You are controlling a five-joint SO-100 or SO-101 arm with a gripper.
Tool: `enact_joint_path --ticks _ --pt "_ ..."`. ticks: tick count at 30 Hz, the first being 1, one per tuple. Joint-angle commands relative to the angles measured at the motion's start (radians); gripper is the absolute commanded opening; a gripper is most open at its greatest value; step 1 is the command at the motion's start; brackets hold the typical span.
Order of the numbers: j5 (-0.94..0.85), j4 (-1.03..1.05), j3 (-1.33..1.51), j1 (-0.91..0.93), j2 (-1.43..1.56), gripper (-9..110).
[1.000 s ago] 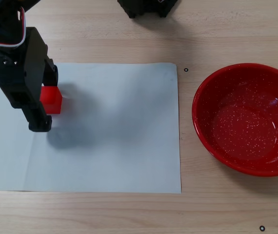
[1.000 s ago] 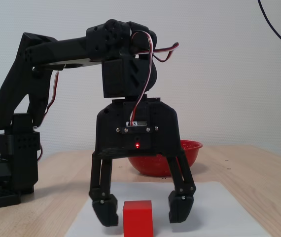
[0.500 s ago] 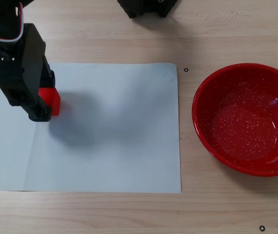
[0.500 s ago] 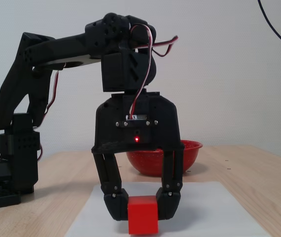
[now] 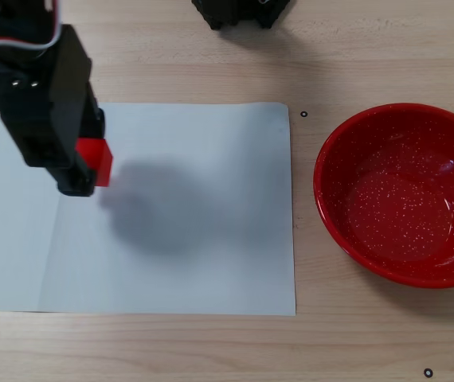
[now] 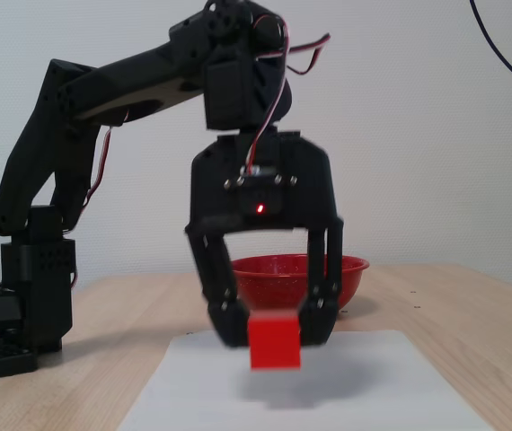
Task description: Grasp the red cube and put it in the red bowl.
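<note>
Pale wooden table (image 5: pixel 211 48), with a white paper sheet (image 5: pixel 195 239) laid on it, is seen from above in a fixed view. At the sheet's left side the black end effector (image 5: pixel 84 163) is seen from its top, and the red cube (image 5: pixel 95 161) shows only as a red patch at its right edge; the grip itself is hidden by the housing. A soft shadow is cast on the sheet just right of the cube. The red bowl (image 5: pixel 402 195) sits well apart at the right, off the sheet, white speckles visible inside.

From the front, in the other fixed view, the end effector (image 6: pixel 272 323) is seen clamped on the red cube (image 6: pixel 274 343), one finger on each side. The cube is held clear of the paper sheet (image 6: pixel 373 386), a blurred shadow beneath it. The red bowl (image 6: pixel 283 278) is seen behind the fingers.
</note>
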Motion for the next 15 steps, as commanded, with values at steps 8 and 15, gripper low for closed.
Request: enact_joint_path --ticks 8,15 --pt "-0.115 0.075 -0.103 0.193 0.327 0" --pt "-0.201 0.098 -0.098 0.403 0.416 0"
